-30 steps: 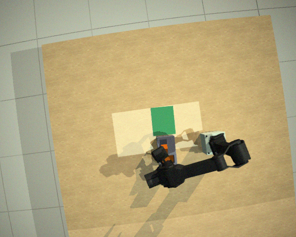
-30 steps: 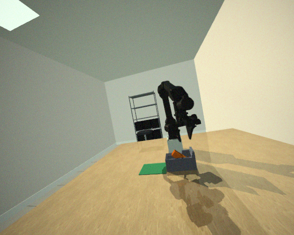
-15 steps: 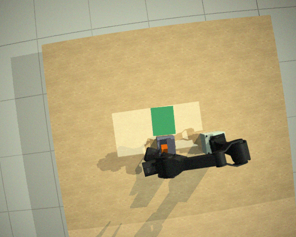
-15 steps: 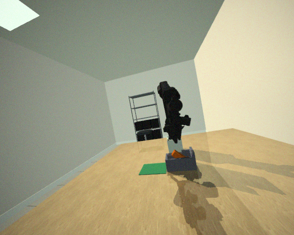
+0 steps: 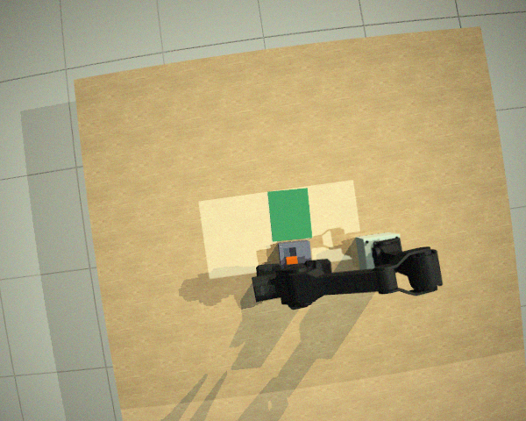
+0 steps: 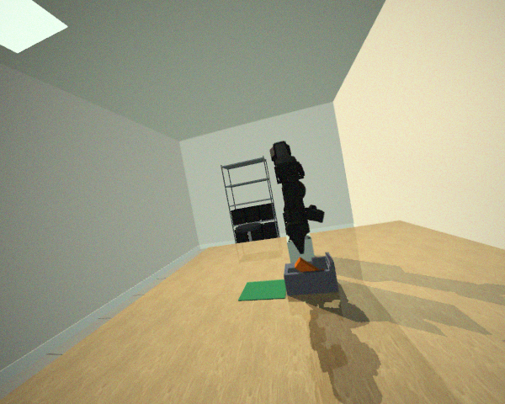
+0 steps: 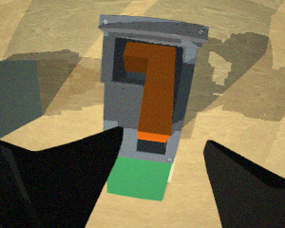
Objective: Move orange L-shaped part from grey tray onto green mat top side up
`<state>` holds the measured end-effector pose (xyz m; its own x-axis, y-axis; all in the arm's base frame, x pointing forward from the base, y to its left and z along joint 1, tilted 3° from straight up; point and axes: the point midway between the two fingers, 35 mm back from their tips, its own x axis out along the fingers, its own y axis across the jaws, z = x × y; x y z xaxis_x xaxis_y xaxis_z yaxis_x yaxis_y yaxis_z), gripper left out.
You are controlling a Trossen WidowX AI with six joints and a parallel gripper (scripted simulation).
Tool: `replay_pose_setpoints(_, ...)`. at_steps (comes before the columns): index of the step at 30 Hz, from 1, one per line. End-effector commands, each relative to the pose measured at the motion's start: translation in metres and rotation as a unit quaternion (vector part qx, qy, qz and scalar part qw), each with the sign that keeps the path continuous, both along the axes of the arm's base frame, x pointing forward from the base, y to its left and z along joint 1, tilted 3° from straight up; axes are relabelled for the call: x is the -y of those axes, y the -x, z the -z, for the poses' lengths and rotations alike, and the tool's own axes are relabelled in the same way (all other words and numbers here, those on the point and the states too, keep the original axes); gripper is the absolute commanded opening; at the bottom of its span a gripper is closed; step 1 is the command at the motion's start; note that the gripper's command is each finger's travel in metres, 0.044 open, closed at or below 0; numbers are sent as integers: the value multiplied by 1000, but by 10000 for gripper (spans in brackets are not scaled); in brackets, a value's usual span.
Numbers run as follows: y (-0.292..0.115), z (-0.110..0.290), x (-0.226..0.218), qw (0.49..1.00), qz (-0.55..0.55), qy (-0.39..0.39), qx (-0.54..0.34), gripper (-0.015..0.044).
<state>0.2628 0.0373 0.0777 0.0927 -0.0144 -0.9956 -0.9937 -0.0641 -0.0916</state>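
The orange part (image 5: 291, 260) (image 6: 305, 265) (image 7: 159, 95) lies tilted in the grey tray (image 5: 303, 249) (image 6: 311, 283) (image 7: 121, 102). Its L-shaped end is down in the pocket by the tray's high wall, and its straight end, on the green mat's side, is tipped up. The green mat (image 5: 289, 215) (image 6: 263, 290) (image 7: 140, 178) lies flat beside the tray, with nothing on it. My gripper (image 6: 301, 252) (image 7: 164, 140) is open and empty above the tray. In the wrist view its fingertips are on either side of the raised end, apart from it. In the top view the arm hides the fingers and part of the tray.
The arm's pale base (image 5: 365, 253) stands to the right of the tray in the top view. The tray's high end wall (image 7: 152, 26) rises beside the L-shaped end. A metal shelf (image 6: 247, 181) stands far behind in the exterior view.
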Motion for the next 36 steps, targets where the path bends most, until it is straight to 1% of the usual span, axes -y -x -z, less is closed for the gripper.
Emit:
replay_pose_setpoints(1, 2, 12, 0, 1000, -5, 0, -8, 280)
replay_pose_setpoints(36, -1, 60, 1, 1000, -5, 0, -8, 280)
